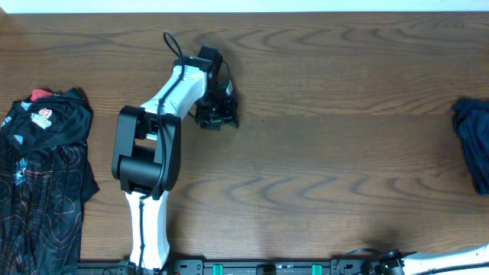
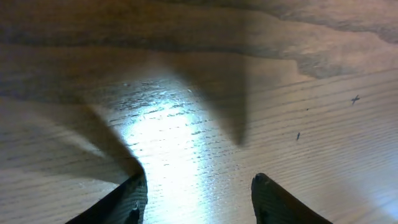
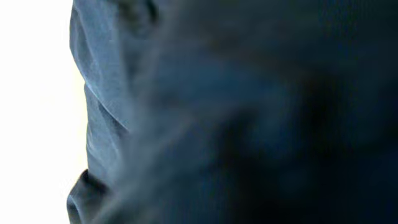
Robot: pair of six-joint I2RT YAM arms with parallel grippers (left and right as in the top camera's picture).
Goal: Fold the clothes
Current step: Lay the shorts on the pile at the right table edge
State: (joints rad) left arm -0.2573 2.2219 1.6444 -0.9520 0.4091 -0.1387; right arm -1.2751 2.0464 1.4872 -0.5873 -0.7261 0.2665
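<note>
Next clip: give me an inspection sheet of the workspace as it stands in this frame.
Surface: brown wood-grain table, bare in the middle; a few small dark marks show in the left wrist view.
Job's things: black patterned shirt lying rumpled at the left edge; dark blue garment bunched at the right edge, partly out of frame.
Clutter: nothing seen.
Claws: left claw open over bare wood, holding nothing; right claw not in view, its camera filled by blurred blue cloth.
Cables: black cable looping off the left arm.
Surroundings: black rail along the near edge; pale strip beyond the far edge.
</note>
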